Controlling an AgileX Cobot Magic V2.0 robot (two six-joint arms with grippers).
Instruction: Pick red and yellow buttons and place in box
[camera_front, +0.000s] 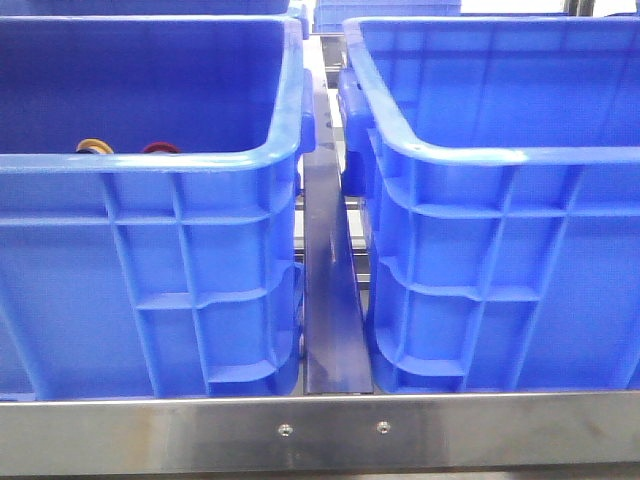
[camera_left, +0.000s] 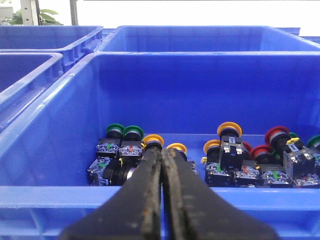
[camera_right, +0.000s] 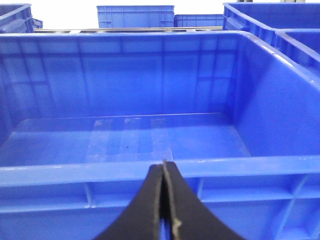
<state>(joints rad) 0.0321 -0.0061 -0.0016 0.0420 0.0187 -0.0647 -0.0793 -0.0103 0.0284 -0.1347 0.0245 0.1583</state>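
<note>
Left gripper (camera_left: 162, 165) is sitting pressed closed and empty above the left crate (camera_left: 45, 200); right gripper (camera_right: 164, 172) likewise, facing the box (camera_right: 125, 170). Risk — buttons are lying crowded, so green ones (camera_left: 132, 132) may get snagged. Wrist view is showing yellow buttons (camera_left: 229, 130) and red buttons (camera_left: 276, 135); front view is showing only 2 caps — hiding both grippers.

This looks like a factory or parts-sorting workshop. Large blue plastic crates (camera_front: 150, 280) with ribbed walls stand side by side on a metal-edged bench (camera_front: 320, 430), with more crates (camera_right: 135, 16) stacked behind. One crate holds a heap of industrial push buttons (camera_left: 230, 155) with red, yellow and green caps.
</note>
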